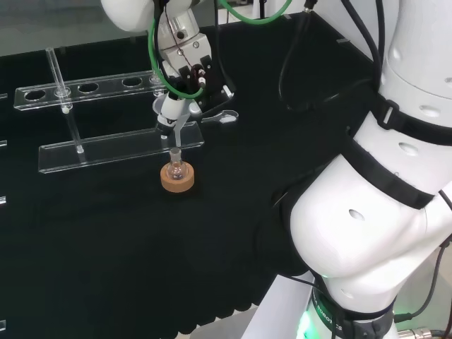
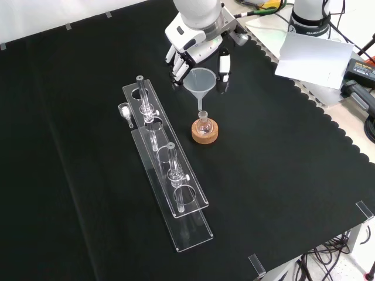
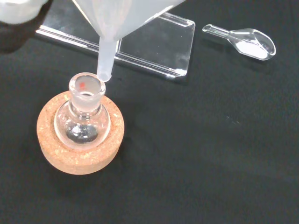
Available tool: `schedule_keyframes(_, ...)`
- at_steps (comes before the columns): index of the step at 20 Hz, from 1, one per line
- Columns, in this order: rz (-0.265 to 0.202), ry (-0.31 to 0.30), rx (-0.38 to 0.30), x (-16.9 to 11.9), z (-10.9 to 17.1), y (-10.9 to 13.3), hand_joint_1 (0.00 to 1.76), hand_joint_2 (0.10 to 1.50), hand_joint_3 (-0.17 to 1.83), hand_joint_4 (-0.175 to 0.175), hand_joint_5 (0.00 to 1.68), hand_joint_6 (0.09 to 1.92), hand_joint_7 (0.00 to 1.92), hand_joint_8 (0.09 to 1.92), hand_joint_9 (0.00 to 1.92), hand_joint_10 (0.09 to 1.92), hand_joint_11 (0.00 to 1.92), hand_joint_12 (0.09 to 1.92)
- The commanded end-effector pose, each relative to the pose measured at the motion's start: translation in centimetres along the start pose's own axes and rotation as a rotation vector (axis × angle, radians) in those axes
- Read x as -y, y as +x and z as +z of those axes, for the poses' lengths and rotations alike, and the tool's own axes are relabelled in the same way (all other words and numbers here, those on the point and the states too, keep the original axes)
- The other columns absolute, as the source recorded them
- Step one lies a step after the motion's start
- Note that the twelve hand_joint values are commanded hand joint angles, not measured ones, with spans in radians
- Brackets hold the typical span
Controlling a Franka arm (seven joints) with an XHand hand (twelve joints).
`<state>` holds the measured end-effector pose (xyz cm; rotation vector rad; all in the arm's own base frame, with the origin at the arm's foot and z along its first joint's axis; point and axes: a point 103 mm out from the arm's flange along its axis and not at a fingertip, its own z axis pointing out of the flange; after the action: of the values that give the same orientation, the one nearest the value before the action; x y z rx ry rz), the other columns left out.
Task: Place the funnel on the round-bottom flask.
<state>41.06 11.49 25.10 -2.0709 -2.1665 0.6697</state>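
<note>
While hand [image 2: 199,50] grips funnel [image 2: 201,81] | stem tip beside flask [image 3: 85,112] rim

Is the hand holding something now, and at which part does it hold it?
Yes. The hand holds the funnel by the rim of its wide cone, fingers curled round it; the stem hangs free above the round-bottom flask.

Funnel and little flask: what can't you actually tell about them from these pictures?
- Whether the funnel stem tip is inside the flask mouth or just at its rim: the wrist view shows it at the edge, and the front view is too small.
- Funnel bowl: cut off by the wrist view's top edge.
- How the hand grips the funnel: the fingers are partly hidden behind the bowl in the front view.
- What the dark patch in the flask's bottom is.
</note>
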Motion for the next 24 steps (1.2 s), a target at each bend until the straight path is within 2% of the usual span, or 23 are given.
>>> schedule_keyframes(1,-0.007,0.005,0.018,-0.2,-0.2,1.2,0.85,0.71,0.63,0.003,0.83,0.8,0.75,0.7,1.0,0.45,0.66,1.27)
schedule_keyframes(6,0.005,0.016,0.003,-0.3,0.2,1.5,0.85,0.7,0.63,0.002,0.83,0.8,0.75,0.7,1.0,0.46,0.66,1.27)
schedule_keyframes(13,-0.002,0.017,-0.012,-0.2,0.4,1.3,0.85,0.7,0.63,0.002,0.83,0.8,0.74,0.7,1.0,0.46,0.66,1.27)
schedule_keyframes(15,0.007,0.046,0.033,0.3,-1.0,1.1,0.85,0.7,0.63,0.002,0.83,0.8,0.74,0.7,1.0,0.46,0.66,1.27)
schedule_keyframes(20,-0.058,0.037,0.008,0.0,-0.6,1.3,0.85,0.7,0.63,0.001,0.83,0.8,0.74,0.7,1.0,0.46,0.66,1.28)
schedule_keyframes(24,-0.076,0.027,-0.009,-0.6,0.6,1.9,0.85,0.7,0.63,0.001,0.83,0.8,0.74,0.7,1.0,0.46,0.66,1.28)
